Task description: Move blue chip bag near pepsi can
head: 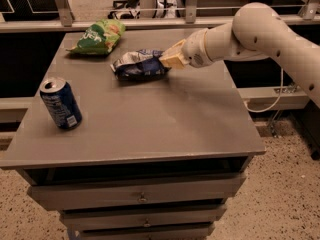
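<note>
The pepsi can (61,104) stands upright at the near left of the grey table (165,124), well apart from both bags. At the far left lies the green chip bag (98,35). The blue chip bag (139,64) is held up in the far middle. The gripper (169,60) holds its right end, probably to take it there. Below are drawers (142,196), and the floor (290,194) is speckled.

We see green chip bag (98,36) at far left corner of grey table (150,129), well left of gripper (165,61) at far middle. We note drawers (142,196) beneath, speckled floor (285,194), white cable (274,100) at right.
</note>
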{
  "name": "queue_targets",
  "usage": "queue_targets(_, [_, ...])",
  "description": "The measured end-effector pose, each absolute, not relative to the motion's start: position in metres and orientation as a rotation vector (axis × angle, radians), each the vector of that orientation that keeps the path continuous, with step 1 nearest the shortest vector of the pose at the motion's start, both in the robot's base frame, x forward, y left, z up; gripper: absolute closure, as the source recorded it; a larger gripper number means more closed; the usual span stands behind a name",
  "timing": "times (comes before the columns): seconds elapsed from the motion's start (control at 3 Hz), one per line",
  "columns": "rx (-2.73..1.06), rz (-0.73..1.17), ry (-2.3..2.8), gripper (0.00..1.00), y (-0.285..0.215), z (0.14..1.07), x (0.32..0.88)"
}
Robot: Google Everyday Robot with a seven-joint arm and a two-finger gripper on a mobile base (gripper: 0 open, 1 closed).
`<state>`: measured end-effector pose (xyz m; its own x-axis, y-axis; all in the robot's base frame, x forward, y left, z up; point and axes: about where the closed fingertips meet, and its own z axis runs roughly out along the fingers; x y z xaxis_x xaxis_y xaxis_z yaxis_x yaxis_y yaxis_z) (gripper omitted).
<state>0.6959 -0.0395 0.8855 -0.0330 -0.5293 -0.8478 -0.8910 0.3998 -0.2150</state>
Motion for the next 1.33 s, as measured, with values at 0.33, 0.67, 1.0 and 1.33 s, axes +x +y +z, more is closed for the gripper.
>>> queue_targets(0.33, [-1.329,0.532,1.697,1.0,-0.015,0.893,0.67])
queue_targets(0.67, [-1.392,0.577,1.705,1.0,0.007,0.9,0.634])
queue_targets(1.0, [-1.408,0.593,1.714,1.0,0.018,0.9,0.613])
queue_targets(1.33, [-1.399,0.587,1.733,1.0,0.027,0.899,0.592])
